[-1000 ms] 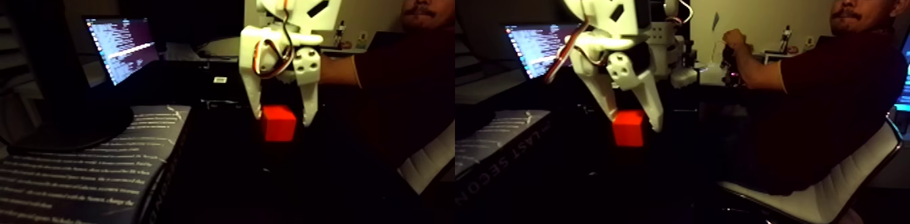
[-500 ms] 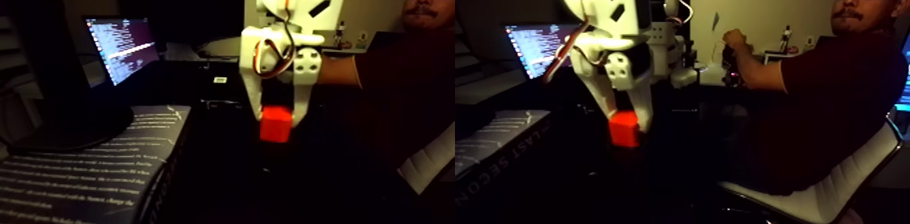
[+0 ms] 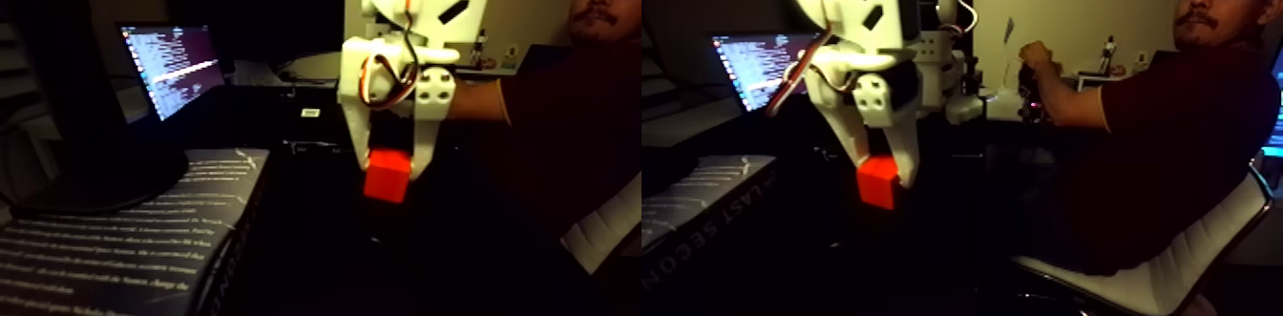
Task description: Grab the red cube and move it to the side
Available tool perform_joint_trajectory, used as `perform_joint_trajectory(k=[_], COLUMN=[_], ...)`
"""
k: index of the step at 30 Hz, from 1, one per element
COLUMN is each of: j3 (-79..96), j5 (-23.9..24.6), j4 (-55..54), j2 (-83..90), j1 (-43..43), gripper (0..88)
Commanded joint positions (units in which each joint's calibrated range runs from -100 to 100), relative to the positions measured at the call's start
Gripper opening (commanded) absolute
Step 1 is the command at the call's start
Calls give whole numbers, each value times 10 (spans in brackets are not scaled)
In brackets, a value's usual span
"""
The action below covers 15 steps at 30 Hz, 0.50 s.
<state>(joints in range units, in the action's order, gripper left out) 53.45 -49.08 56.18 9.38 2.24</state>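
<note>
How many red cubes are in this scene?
1. The red cube is clamped between the white gripper's fingers, slightly tilted; it appears in both halves of the side-by-side picture. The table below is very dark, so another could be hidden.

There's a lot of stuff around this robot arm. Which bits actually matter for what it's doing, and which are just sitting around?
Part of the job:
- red cube, tilted, pinched between the fingers
- gripper, closed on the cube

Just lying about:
- laptop, screen lit
- book with printed text, on the left
- white chair
- seated person
</note>
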Motion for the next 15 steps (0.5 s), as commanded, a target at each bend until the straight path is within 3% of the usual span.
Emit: perform_joint_trajectory(k=[1, 15], j3=[2, -1], j5=[2, 20], j4=[0, 89], j2=[11, 162], j1=[-3, 6], gripper=[11, 11])
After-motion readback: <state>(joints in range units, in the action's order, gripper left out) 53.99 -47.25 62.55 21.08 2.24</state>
